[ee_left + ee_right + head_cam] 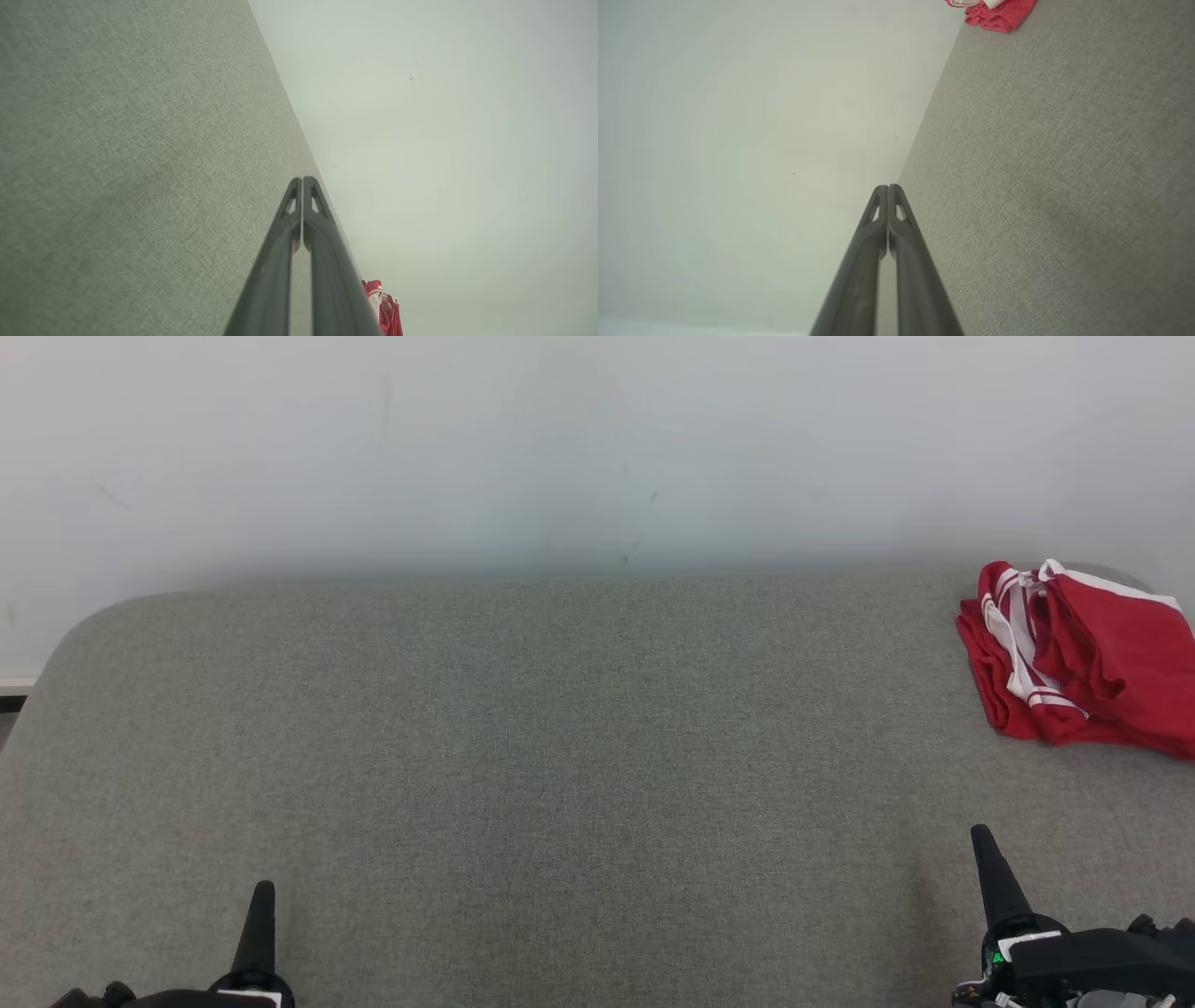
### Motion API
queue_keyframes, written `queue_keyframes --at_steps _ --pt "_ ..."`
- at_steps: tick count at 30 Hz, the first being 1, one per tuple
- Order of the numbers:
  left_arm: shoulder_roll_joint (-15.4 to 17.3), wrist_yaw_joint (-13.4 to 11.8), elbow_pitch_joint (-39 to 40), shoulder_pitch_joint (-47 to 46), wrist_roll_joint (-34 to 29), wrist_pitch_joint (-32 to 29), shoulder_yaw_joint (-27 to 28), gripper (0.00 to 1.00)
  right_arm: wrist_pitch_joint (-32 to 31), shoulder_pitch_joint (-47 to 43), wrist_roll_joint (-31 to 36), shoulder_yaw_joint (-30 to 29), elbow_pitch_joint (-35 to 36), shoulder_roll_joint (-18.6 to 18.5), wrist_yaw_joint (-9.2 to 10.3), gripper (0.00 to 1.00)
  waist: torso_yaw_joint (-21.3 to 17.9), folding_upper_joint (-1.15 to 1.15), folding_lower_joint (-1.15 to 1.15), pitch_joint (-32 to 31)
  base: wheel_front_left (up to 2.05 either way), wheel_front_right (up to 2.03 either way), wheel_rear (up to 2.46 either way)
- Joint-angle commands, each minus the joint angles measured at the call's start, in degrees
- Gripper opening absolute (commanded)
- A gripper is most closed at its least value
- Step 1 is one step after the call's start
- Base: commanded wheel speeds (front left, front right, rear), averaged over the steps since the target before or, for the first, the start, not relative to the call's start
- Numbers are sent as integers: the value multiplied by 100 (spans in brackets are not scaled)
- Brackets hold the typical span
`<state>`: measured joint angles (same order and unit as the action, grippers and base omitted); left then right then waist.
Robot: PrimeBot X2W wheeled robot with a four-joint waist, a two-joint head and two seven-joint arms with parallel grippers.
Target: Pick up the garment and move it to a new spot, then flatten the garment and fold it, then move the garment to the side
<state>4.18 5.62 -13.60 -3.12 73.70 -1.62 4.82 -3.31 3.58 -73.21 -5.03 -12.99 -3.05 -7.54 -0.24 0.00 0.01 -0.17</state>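
Note:
The garment is a red piece with white stripes, lying crumpled at the far right of the grey fabric table, partly cut off by the head view's right edge. It also peeks in as a red bundle low in the left wrist view and as the same garment at the top of the right wrist view. My left gripper rests shut at the lower left, far from the cloth. At the lower right my right gripper is shut and holds nothing, well in front of the garment. Both pairs of fingertips meet, left gripper, right gripper.
A pale wall runs along the table's far edge. The table's far left corner is rounded, with a strip of floor edge beyond it. The grey surface stretches wide between the two grippers.

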Motion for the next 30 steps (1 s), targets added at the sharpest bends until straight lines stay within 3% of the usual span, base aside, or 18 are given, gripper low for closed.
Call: queue_keyframes --at_steps 1,30 --pt "-5 43 20 -130 124 -38 34 0 -25 85 -167 -31 24 2 6 0 1 0 -1 1 0 0 0" --pt "-101 158 -33 -293 1418 -384 146 0 -255 233 -1450 -132 -69 17 9 0 17 0 -1 24 0 0 0"
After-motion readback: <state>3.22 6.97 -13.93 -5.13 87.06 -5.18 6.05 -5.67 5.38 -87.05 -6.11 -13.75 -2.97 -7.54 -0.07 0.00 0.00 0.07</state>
